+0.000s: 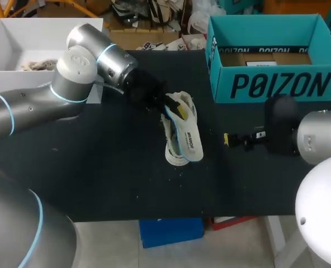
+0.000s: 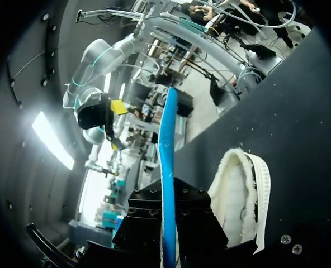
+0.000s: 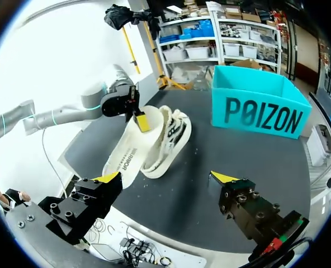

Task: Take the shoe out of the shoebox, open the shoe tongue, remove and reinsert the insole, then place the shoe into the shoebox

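Black table (image 1: 98, 167) is carrying every item listed. Teal shoebox (image 1: 277, 84) is standing open at the far right side, well apart from the shoe. White shoe (image 1: 187, 101) is standing on its sole near the middle of the table, outside the box. Insole (image 1: 190, 142), white with a blue edge, is held in the air next to the shoe. We are pinching it with our left gripper (image 1: 176, 110); the left wrist view is showing both fingers pressing its thin blue edge (image 2: 167, 167). Our right gripper (image 3: 166, 177) is hovering over bare table to the shoe's right, fingers spread wide and touching nothing.
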`<state>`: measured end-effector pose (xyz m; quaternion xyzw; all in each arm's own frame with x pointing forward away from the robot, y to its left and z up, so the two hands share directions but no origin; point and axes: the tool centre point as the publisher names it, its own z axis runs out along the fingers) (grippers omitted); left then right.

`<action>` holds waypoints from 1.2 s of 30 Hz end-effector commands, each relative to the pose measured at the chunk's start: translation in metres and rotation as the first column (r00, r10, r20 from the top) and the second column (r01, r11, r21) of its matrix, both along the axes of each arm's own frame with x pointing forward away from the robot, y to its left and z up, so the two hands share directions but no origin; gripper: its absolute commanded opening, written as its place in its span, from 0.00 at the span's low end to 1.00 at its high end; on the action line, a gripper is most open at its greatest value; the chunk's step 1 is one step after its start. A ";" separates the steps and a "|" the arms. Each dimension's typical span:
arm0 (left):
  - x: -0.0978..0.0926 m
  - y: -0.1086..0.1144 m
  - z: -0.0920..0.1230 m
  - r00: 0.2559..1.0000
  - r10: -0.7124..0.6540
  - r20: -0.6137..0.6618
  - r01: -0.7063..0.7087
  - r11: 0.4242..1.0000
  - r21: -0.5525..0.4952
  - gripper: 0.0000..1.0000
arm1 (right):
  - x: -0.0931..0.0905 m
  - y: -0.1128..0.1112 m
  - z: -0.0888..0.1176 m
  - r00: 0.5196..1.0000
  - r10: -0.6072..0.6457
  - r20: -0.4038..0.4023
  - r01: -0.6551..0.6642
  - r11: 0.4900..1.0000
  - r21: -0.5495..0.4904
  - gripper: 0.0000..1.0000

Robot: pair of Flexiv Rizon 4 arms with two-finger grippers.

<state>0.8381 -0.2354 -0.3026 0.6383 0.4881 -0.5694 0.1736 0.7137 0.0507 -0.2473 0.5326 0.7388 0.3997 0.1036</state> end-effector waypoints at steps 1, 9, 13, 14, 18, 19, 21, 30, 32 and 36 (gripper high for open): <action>0.003 -0.001 -0.002 1.000 -0.013 -0.003 0.013 1.000 -0.003 0.00 | 0.002 -0.005 -0.002 0.994 0.110 -0.018 -0.107 0.988 0.108 1.00; 0.003 -0.001 -0.002 1.000 -0.013 -0.003 0.013 1.000 -0.003 0.00 | 0.017 0.004 -0.012 0.982 0.186 -0.032 -0.158 0.904 0.398 1.00; 0.003 -0.001 -0.002 1.000 -0.013 -0.003 0.013 1.000 -0.003 0.00 | 0.024 0.015 -0.019 0.967 0.247 -0.057 -0.180 0.829 0.530 1.00; 0.003 -0.001 -0.002 1.000 -0.013 -0.003 0.013 1.000 -0.003 0.00 | 0.026 0.017 -0.021 0.966 0.253 -0.060 -0.178 0.810 0.559 1.00; 0.003 -0.001 -0.002 1.000 -0.013 -0.003 0.013 1.000 -0.003 0.00 | 0.031 0.022 -0.028 0.952 0.287 -0.104 -0.154 0.747 0.647 1.00; 0.003 -0.001 -0.002 1.000 -0.013 -0.003 0.013 1.000 -0.003 0.00 | 0.031 0.022 -0.028 0.952 0.287 -0.104 -0.154 0.747 0.647 1.00; 0.003 -0.001 -0.002 1.000 -0.013 -0.003 0.013 1.000 -0.003 0.00 | 0.031 0.022 -0.028 0.952 0.287 -0.104 -0.154 0.747 0.647 1.00; 0.003 -0.001 -0.002 1.000 -0.013 -0.003 0.013 1.000 -0.003 0.00 | 0.034 0.024 -0.033 0.946 0.307 -0.109 -0.137 0.678 0.722 1.00; 0.003 -0.001 -0.002 1.000 -0.013 -0.003 0.013 1.000 -0.003 0.00 | 0.038 0.030 -0.035 0.938 0.331 -0.104 -0.132 0.617 0.776 1.00; 0.001 -0.001 -0.002 1.000 -0.015 0.018 0.015 1.000 -0.008 0.00 | 0.045 0.045 -0.032 0.922 0.375 -0.101 -0.133 0.550 0.824 1.00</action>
